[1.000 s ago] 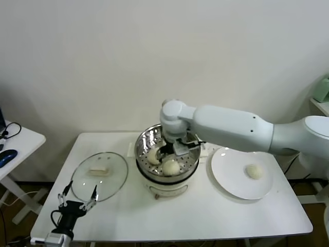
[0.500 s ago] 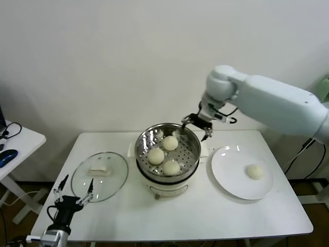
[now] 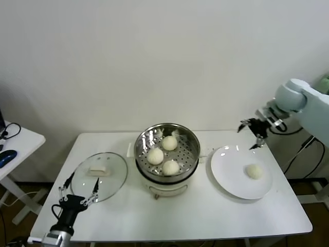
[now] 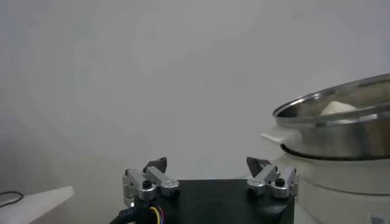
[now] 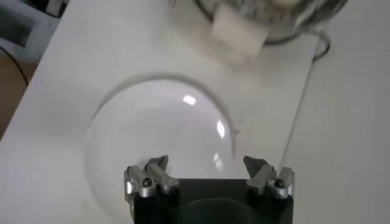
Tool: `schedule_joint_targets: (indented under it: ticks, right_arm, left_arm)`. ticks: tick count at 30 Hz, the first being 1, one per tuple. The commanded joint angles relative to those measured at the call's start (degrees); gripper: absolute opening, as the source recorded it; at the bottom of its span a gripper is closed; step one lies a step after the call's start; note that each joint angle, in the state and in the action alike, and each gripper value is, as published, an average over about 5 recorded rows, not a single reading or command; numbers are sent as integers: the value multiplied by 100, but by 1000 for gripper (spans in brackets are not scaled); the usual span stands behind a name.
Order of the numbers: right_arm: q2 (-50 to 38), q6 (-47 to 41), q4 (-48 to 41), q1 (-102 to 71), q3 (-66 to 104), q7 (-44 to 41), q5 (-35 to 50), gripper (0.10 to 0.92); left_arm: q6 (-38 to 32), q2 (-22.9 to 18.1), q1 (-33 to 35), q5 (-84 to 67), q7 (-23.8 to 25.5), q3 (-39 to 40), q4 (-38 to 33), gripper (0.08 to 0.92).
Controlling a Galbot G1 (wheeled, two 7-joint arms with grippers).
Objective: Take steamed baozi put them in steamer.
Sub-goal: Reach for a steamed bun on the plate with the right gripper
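Three steamed baozi (image 3: 163,154) are sitting in the steamer (image 3: 144,140), centre of tabletop (image 3: 205,216). Fourth baozi (image 3: 253,171) is lying on white plate (image 3: 226,175), robot's right side. Right hand (image 3: 253,129) is hovering above plate's far rim, fingers spread wide, nothing held; the bun is lying below and toward the robot from it, w/ no long axis to align (round). Right arm is clearly nearer. Left hand (image 3: 77,195) is idling well above near-left tabletop edge by glass lid (image 3: 99,175), fingers released, empty.
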Motion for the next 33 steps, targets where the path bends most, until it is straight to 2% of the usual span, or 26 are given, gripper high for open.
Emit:
schedule_joint_targets:
  ticks: [1, 17, 23, 33]
  right_arm:
    - [-538, -75, -469, -1569, 1152, 96, -1131, 823]
    - [877, 32, -1749, -2319, 1681, 653, -1396, 823]
    - [1100, 194, -2155, -2365, 1867, 650, -1786, 823]
    - [1222, 202, -2343, -2443, 1878, 627, -1865, 823]
  left_arm:
    - [-61, -40, -1, 49, 55, 11, -26, 823]
    - [-31, -120, 122, 113, 16, -114, 81, 823]
    - [-23, -135, 113, 151, 4, -121, 134, 823]
    - [-18, -109, 122, 150, 35, -127, 144, 823]
